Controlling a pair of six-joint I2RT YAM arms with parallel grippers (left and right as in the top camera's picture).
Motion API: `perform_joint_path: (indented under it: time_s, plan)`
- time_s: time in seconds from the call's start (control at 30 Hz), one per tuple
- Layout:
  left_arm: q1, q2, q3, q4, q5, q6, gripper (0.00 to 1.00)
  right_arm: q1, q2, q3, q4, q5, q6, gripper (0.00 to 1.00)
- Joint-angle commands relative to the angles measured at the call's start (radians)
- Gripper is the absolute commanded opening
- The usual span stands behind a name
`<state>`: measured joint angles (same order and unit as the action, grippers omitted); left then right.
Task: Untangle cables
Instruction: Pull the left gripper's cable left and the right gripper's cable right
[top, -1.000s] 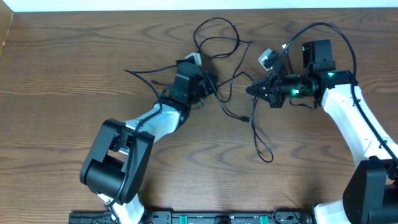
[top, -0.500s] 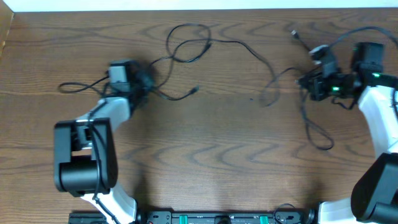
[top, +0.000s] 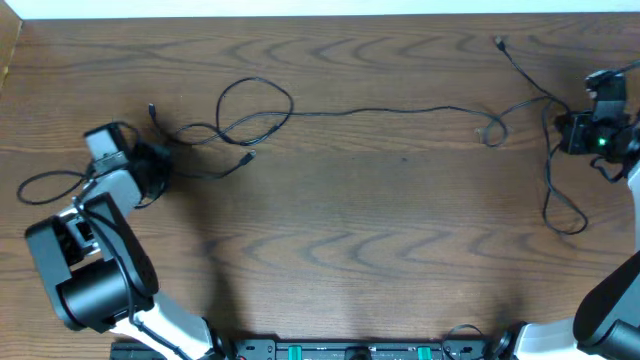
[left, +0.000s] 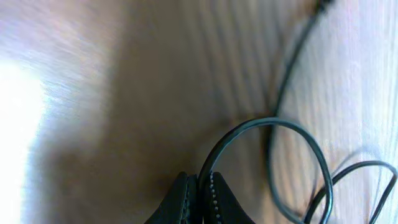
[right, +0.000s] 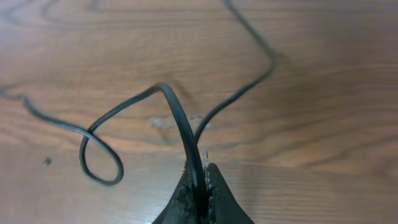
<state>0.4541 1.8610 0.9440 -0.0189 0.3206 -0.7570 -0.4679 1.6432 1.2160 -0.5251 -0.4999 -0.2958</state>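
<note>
The cables are thin black cords, pulled out across the wooden table. One long strand (top: 380, 111) runs from a pair of loops (top: 255, 103) at the left to a small curl (top: 490, 131) at the right. My left gripper (top: 155, 165) is at the far left, shut on a black cable (left: 249, 127) that arcs up out of its jaws (left: 202, 190). At the far right, my right gripper (top: 568, 131) is shut on another black cable (right: 177, 115), which rises from between its tips (right: 200, 177). A slack length (top: 548, 190) hangs below it towards the front.
A plug end (top: 497, 42) lies near the back right edge and another (top: 152, 110) at the back left. A cable loop (top: 45, 185) lies left of my left arm. The table's back edge (top: 320, 15) borders a white wall.
Both arms have swung outwards, the left one to the far left and the right one to the far right. The bunched cables have been drawn out into a long line.
</note>
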Motion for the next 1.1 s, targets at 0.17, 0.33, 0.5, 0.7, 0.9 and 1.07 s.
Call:
perform_joint_path:
  time_s: [0.17,0.33,0.5,0.7,0.9,1.07]
  plan:
    - [0.115,0.010,0.008,-0.027,-0.042,0.030,0.07,-0.007,-0.020,-0.001,0.084,0.355,0.232,0.01]
    - [0.204,0.009,0.008,-0.039,-0.053,0.030,0.07,-0.036,-0.020,-0.001,0.098,0.488,0.351,0.01]
    - [0.278,0.009,0.008,-0.084,-0.045,0.041,0.08,-0.056,-0.020,-0.001,0.127,0.415,0.396,0.01]
    - [0.303,0.009,0.008,-0.105,-0.042,0.046,0.07,-0.051,-0.020,-0.001,0.133,0.397,0.388,0.01]
    - [0.271,0.009,0.008,-0.108,0.020,0.115,0.07,-0.018,-0.020,-0.001,0.132,0.310,0.366,0.01]
    - [0.204,0.009,0.008,-0.114,0.033,0.243,0.08,0.012,-0.020,-0.001,0.172,0.318,0.367,0.01]
